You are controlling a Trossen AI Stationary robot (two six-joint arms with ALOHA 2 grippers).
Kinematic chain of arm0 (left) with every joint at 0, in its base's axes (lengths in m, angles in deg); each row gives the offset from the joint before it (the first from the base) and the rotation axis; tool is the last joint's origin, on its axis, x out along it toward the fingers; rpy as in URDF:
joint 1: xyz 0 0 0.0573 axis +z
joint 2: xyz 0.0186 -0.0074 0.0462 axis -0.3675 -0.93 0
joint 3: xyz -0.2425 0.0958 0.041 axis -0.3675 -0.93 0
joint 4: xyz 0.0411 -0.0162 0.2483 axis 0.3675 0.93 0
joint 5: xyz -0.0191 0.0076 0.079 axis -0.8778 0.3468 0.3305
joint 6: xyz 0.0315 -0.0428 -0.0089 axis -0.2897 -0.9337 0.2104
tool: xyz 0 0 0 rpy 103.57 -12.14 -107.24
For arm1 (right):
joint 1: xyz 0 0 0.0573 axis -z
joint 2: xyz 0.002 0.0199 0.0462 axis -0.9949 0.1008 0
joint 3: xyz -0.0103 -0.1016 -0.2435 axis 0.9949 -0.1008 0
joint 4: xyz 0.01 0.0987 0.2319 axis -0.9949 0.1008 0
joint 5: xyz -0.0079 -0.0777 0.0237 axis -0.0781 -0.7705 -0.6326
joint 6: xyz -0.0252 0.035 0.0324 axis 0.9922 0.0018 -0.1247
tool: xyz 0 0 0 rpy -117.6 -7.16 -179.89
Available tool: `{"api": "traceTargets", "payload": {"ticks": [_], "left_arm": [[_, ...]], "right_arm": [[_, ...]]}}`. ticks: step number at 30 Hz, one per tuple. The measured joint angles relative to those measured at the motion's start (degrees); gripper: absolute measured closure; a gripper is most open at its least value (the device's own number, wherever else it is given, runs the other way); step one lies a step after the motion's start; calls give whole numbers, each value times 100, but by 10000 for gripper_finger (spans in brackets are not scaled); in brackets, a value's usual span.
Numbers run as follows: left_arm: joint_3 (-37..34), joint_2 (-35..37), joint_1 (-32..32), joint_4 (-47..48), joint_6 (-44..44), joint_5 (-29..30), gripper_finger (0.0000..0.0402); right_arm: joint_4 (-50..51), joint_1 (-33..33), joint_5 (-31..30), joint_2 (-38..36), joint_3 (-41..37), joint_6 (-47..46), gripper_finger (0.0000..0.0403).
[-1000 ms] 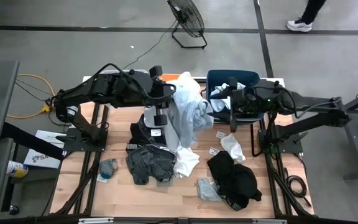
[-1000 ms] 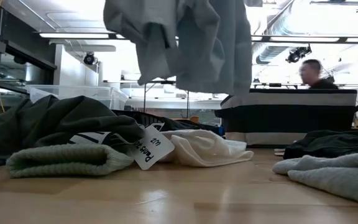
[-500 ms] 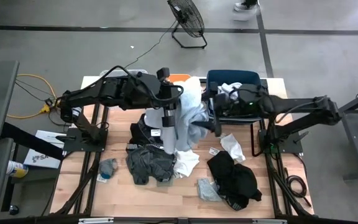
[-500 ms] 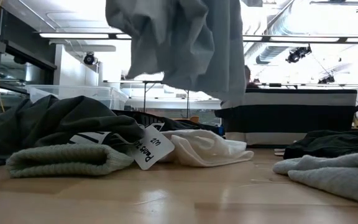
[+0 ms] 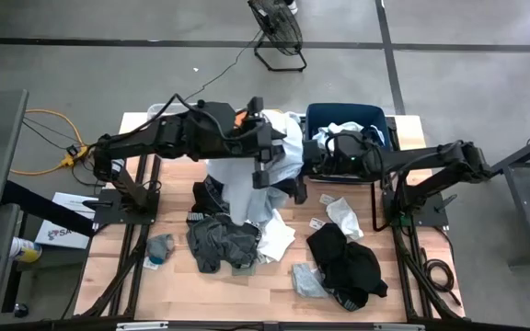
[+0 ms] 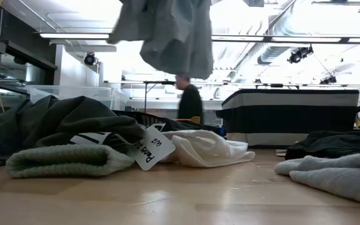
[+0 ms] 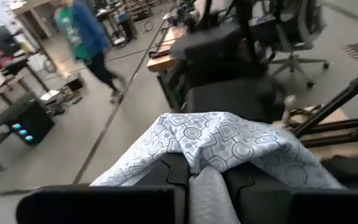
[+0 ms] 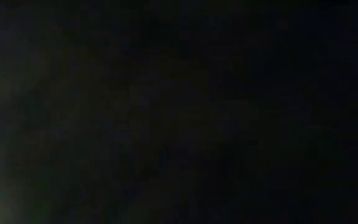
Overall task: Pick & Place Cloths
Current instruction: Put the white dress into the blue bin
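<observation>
- You are holding the large pale blue garment [image 5: 260, 179] up off the table with the left gripper [image 5: 263, 152]; its fingers [image 7: 176, 171] are clenched on a fold of the patterned fabric, and the rest is hanging down above the middle of the table.
- In the low view that same garment [image 6: 170, 31] is dangling clear of the wood, so it is lifted but not yet placed anywhere.
- Your right gripper [image 5: 313, 164] is sitting just beside the hanging garment, by the front edge of the navy bin [image 5: 375, 115]; its jaws are standing wide and I judge them to be grasping nothing. Its wrist view is showing only darkness.
- A pale cloth [image 5: 331, 133] is lying in the navy bin, so some placing looks done.
- Plenty is waiting on the table: a dark grey heap [image 5: 219, 241], a white piece [image 5: 276, 241], a small white rag [image 5: 344, 216], a black garment [image 5: 343, 262] and two small grey-green pieces [image 5: 160, 248] and [image 5: 306, 279].
- By my judgement you are early to midway through, with most cloths left to move.
</observation>
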Motion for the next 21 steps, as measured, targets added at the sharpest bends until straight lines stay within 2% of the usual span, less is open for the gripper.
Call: {"api": "traceTargets", "payload": {"ticks": [4, 12, 16, 21], "left_arm": [[9, -95, 0, -339, 0, -141, 375], [15, -219, 7, -751, -2, -324, 375], [13, -221, 7, -814, -6, -332, 375], [11, -212, 7, -782, -13, -332, 375]], "right_arm": [[-567, -2, 3, 138, -2, 31, 16], [-841, -4, -144, 164, -4, 30, 31], [-857, -4, -195, 169, -4, -129, 82], [-687, -4, -206, 170, -4, -289, 190]]}}
